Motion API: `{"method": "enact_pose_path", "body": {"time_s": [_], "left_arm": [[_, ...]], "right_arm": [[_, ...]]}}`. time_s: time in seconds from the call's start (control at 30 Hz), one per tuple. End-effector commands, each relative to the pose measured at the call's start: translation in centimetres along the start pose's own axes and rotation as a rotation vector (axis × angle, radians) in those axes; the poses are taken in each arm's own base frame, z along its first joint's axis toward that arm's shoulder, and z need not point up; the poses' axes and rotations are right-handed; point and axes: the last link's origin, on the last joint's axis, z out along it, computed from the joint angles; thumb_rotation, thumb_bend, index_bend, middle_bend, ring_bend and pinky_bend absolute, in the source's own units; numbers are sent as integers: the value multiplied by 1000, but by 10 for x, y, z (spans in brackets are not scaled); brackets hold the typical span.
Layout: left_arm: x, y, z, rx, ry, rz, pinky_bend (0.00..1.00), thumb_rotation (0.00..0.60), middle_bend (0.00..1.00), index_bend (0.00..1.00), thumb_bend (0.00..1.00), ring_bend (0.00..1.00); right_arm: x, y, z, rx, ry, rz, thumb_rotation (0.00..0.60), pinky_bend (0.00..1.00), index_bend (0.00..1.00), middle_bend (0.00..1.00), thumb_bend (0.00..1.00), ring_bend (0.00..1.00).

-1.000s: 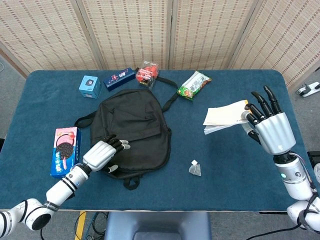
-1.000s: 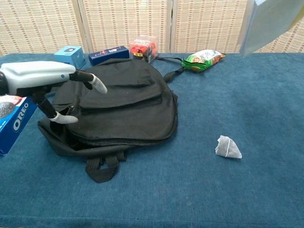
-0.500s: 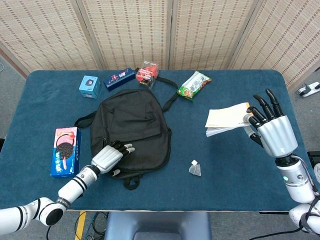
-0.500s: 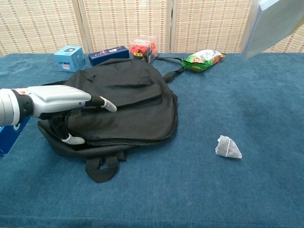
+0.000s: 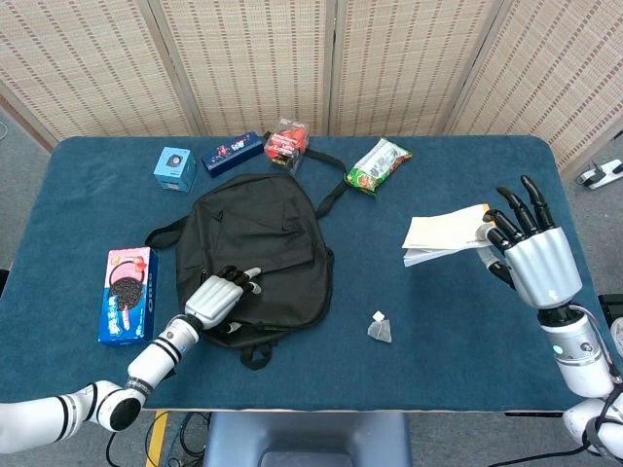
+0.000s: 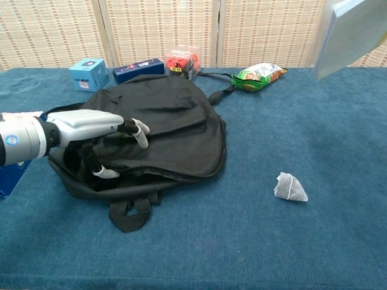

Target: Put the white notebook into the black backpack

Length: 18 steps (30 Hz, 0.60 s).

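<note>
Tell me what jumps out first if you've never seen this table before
The black backpack lying flat at the table's middle left, with the left hand resting on its near edge. Off to the right, the right hand holds the white notebook up above the blue tablecloth.

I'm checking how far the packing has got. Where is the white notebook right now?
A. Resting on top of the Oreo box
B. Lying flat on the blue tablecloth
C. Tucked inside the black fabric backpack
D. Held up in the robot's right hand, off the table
D: the white notebook is gripped by the right hand above the table, well apart from the black fabric backpack.
</note>
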Motion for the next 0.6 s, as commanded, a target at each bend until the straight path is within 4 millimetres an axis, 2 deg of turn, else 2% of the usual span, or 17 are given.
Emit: {"method": "enact_pose_path", "body": {"time_s": [0.03, 0.2, 0.47, 0.6], "left_arm": [[0, -4, 6, 3, 78, -60, 66, 600, 135, 526, 284, 192], [-2, -13, 10, 10, 122, -107, 69, 600, 215, 669, 284, 223], [1, -24, 12, 30, 180, -183, 74, 600, 310, 728, 284, 287], [11, -30, 13, 53, 212, -238, 75, 600, 325, 733, 284, 295]], "right_arm": [[0, 0, 0, -2, 2, -2, 600, 0, 772, 449, 439, 169], [-1, -1, 0, -3, 6, 5, 600, 0, 772, 452, 439, 171], [2, -3, 1, 6, 26, 17, 600, 0, 772, 452, 439, 173], [6, -10, 1, 34, 41, 38, 600, 0, 772, 452, 439, 173]]}}
